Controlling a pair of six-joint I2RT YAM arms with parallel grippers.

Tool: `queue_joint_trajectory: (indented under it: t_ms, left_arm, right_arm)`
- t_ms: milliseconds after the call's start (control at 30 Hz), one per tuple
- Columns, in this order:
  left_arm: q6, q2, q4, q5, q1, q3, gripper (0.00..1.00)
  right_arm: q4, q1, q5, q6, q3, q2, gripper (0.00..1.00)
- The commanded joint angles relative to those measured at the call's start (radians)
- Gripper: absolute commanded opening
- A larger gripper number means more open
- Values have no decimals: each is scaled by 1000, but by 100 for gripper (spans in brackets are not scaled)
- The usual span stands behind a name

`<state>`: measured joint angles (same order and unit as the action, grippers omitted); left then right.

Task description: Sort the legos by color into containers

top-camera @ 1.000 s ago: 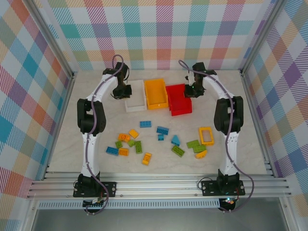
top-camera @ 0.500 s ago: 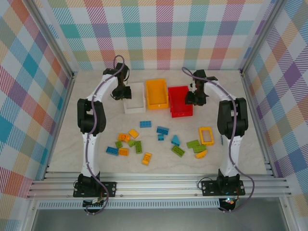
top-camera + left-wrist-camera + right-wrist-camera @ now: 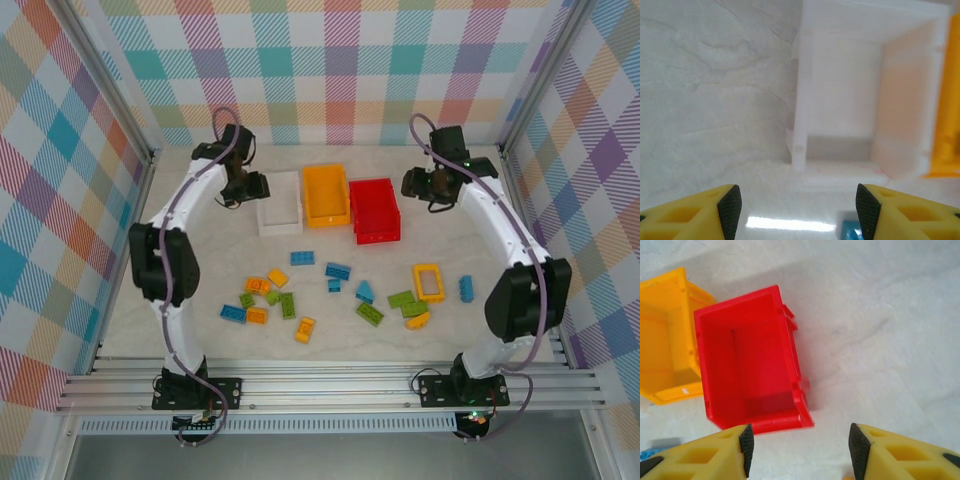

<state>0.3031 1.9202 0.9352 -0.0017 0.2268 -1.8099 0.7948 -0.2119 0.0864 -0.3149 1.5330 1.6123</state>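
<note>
The pale table (image 3: 500, 240) carries everything. At its far side the three containers stand in a row, close together: the white bin (image 3: 281, 203), the orange bin (image 3: 326, 195) and the red bin (image 3: 374, 210), all apparently empty. The left gripper (image 3: 245, 190) hangs just beside the white bin, on its left. The right gripper (image 3: 418, 183) hangs just to the right of the red bin. In both wrist views the jaws are spread apart with nothing between them.

The legos lie on the near half of the table, well apart from the bins. The yellow frame (image 3: 429, 267) is on the right with a single blue brick (image 3: 466, 289) near it, and a loose cluster of bricks (image 3: 268, 298) is on the left.

I judge the bricks to be light, rigid and rather smooth, so one can slip or turn if it is pinched on a corner. It seems best to close from above on the two flat long sides, not on the studs. The frame is probably best taken by one wall, with one finger inside the opening.
</note>
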Motion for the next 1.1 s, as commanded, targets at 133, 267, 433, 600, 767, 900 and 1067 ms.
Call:
queue_joint_trajectory:
  t_ms: [133,267,433,600,767,900,1067]
  left_arm:
    - [186,-404,-254,100,257,397,70]
    - [345,-585,-454,49,481,657,72]
    - [455,-685,-610,-119,758,825,72]
    - [487,-684,-699,-152,855,873,71]
    - [495,-658,-710,-152,876,869,71]
    - [497,-649,-716,-149,879,865,70]
    - [496,-656,-717,-161,879,865,69]
  right_arm:
    - [94,-64,31,-178,-323,-254,47]
    - [65,-113,23,-226,-492,-308,46]
    - [4,-147,40,-246,-605,-253,45]
    - [-44,-147,76,-228,-634,-162,39]
    - [-66,-147,113,-207,-622,-85,35]
    - [-70,-147,139,-194,-605,-38,28]
    - [-93,-148,148,-173,-592,-27,13]
